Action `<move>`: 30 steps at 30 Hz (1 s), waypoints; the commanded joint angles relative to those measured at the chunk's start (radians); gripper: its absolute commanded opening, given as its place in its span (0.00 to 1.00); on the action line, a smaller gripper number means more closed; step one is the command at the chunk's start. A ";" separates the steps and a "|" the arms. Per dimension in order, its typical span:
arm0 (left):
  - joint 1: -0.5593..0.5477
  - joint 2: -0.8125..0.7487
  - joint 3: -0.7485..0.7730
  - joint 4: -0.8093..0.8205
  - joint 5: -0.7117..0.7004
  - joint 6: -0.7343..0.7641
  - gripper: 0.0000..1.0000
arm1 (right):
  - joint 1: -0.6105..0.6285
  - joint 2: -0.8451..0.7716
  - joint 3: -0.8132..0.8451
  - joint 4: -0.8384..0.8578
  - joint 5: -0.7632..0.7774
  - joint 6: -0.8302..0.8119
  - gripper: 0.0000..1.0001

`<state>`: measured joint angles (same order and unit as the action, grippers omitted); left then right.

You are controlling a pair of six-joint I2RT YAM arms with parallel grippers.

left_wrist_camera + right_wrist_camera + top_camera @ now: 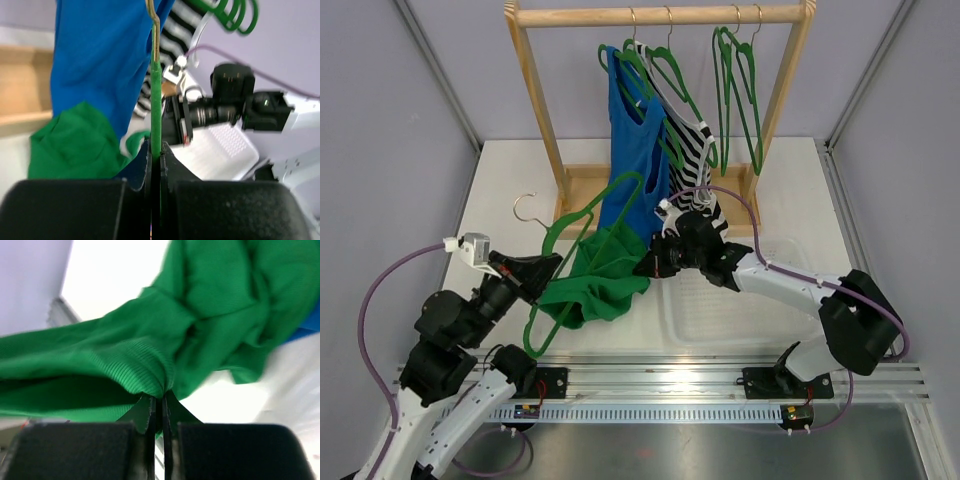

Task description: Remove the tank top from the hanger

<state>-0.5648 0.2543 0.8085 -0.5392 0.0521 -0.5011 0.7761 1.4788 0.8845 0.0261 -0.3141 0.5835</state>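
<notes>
A green tank top (603, 272) hangs bunched from a green hanger (567, 226) with a metal hook, held low in front of the rack. My left gripper (542, 270) is shut on the hanger's bar (156, 95), seen edge-on in the left wrist view. My right gripper (653, 262) is shut on a fold of the green tank top (165, 360) at its right edge. The tank top also shows in the left wrist view (75, 142), below a blue top.
A wooden rack (660, 14) stands at the back with a blue tank top (632, 150), a striped black-and-white top (692, 150) and empty green hangers (738, 90). A clear plastic tray (740, 300) lies on the table at the right.
</notes>
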 commanded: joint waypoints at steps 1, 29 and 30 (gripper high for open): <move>-0.003 -0.007 -0.071 0.514 -0.018 -0.062 0.00 | 0.024 -0.048 -0.006 0.129 -0.180 0.027 0.00; -0.003 0.306 0.052 1.077 -0.377 0.372 0.00 | 0.227 -0.089 0.056 -0.216 0.213 -0.059 0.00; -0.003 0.292 0.079 1.008 -0.415 0.349 0.00 | 0.229 -0.100 0.054 -0.206 0.196 -0.062 0.01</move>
<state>-0.5655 0.6048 0.8089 0.5941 -0.2790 -0.0738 1.0050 1.4620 0.9287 -0.2092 -0.1165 0.5304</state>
